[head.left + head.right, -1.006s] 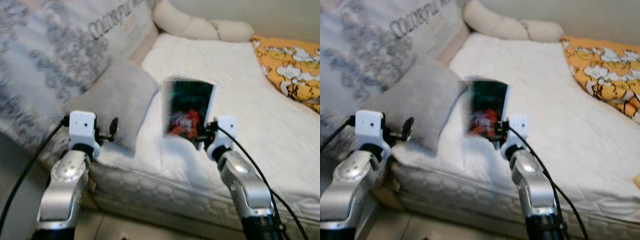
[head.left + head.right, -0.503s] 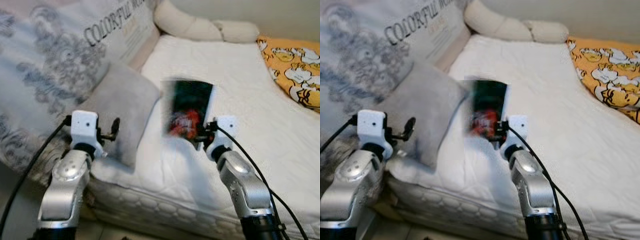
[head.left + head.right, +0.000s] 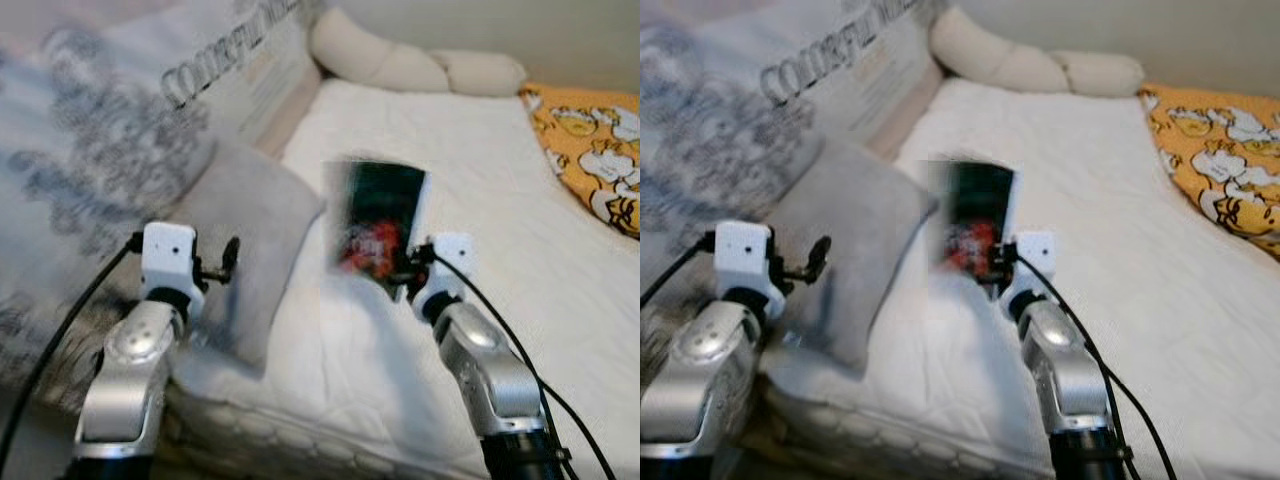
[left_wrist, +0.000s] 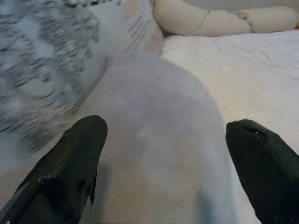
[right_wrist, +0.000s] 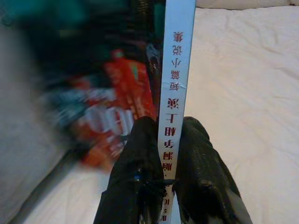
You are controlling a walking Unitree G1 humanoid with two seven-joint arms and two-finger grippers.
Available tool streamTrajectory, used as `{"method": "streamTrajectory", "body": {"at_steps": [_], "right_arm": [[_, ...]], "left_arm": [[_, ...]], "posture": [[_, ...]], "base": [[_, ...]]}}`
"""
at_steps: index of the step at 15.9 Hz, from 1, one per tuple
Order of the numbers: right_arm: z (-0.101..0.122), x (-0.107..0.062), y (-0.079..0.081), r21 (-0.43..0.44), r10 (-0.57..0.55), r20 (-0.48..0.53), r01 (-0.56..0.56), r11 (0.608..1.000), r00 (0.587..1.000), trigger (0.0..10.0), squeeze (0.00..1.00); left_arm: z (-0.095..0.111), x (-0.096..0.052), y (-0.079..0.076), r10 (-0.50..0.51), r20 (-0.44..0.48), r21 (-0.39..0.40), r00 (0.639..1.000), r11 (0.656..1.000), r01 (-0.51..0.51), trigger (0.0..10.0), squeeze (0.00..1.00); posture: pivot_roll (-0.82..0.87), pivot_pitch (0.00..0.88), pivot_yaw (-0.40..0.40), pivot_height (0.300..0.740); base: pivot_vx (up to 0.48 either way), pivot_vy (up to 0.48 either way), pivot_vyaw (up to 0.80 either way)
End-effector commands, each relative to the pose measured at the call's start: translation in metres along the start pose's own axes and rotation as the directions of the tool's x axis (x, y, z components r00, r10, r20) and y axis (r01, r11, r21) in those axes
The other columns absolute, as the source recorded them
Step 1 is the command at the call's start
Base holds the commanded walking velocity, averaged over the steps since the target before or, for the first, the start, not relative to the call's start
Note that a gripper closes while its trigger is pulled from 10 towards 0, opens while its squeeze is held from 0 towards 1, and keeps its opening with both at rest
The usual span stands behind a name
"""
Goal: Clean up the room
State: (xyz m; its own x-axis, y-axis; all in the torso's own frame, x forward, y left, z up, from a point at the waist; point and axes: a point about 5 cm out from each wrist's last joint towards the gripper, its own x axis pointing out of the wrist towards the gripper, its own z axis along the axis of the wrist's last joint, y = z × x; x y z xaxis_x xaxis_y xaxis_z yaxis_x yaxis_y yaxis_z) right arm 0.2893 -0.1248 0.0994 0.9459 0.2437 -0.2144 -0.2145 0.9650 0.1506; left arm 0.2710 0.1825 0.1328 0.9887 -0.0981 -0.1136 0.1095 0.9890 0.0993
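My right gripper (image 3: 405, 272) is shut on a thin book (image 3: 376, 225) with a dark green and red cover and a white spine, held upright above the white bed (image 3: 480, 180). In the right wrist view the two black fingers (image 5: 140, 172) pinch the book's spine (image 5: 174, 84), which bears red characters. My left gripper (image 3: 228, 258) hovers open just before a grey pillow (image 3: 250, 235) at the bed's left edge; the pillow (image 4: 159, 149) lies between its spread fingers (image 4: 70, 163) without touching them.
A large patterned cushion (image 3: 110, 130) with printed lettering leans along the left. A cream bolster (image 3: 410, 65) lies at the head of the bed. An orange cartoon-print blanket (image 3: 595, 150) covers the far right. The mattress's front edge (image 3: 300, 440) is near my arms.
The camera has moved closer to the bed, so the mattress edge sits lower in view. Both grippers keep their pose, the right still holding the book.
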Motion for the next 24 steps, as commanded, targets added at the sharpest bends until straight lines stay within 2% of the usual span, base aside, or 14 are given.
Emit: {"method": "streamTrajectory", "body": {"at_steps": [1, 7, 9, 13, 24], "right_arm": [[0.011, -0.002, -0.012, -0.011, -0.047, 0.047, 0.047, 0.999, 0.998, 10.0, 0.0], [0.011, -0.002, -0.012, -0.011, -0.047, 0.047, 0.047, 0.999, 0.998, 10.0, 0.0], [0.017, 0.018, 0.0, 0.037, 0.02, 0.016, -0.021, 0.999, 1.0, 10.0, 0.0], [0.014, 0.015, 0.0, 0.04, 0.02, 0.01, -0.021, 0.999, 1.0, 10.0, 0.0], [0.015, 0.019, 0.0, 0.051, 0.038, -0.005, -0.038, 0.998, 0.999, 10.0, 0.0]], "left_arm": [[0.002, 0.001, -0.006, -0.026, 0.006, -0.003, 1.0, 1.0, 0.026, 10.0, 0.0], [0.002, 0.001, -0.006, -0.026, 0.006, -0.003, 1.0, 1.0, 0.026, 10.0, 0.0], [0.002, -0.004, -0.025, -0.223, -0.018, 0.041, 0.975, 0.974, 0.224, 10.0, 0.0], [0.002, -0.003, -0.019, -0.188, -0.019, 0.038, 0.982, 0.981, 0.188, 10.0, 0.0], [0.003, -0.001, -0.022, -0.224, -0.039, 0.042, 0.974, 0.973, 0.225, 10.0, 0.0]], "posture": [[0.03, 0.0, -0.018, 0.74], [0.03, 0.0, -0.018, 0.74], [0.04, 0.0, -0.021, 0.74], [0.04, 0.0, -0.017, 0.74], [0.04, 0.0, -0.006, 0.74]], "base": [[0.375, 0.0, 0.0], [0.375, 0.0, 0.0], [0.0, 0.0, 0.0], [0.0, 0.0, 0.0], [0.0, 0.0, 0.0]]}}
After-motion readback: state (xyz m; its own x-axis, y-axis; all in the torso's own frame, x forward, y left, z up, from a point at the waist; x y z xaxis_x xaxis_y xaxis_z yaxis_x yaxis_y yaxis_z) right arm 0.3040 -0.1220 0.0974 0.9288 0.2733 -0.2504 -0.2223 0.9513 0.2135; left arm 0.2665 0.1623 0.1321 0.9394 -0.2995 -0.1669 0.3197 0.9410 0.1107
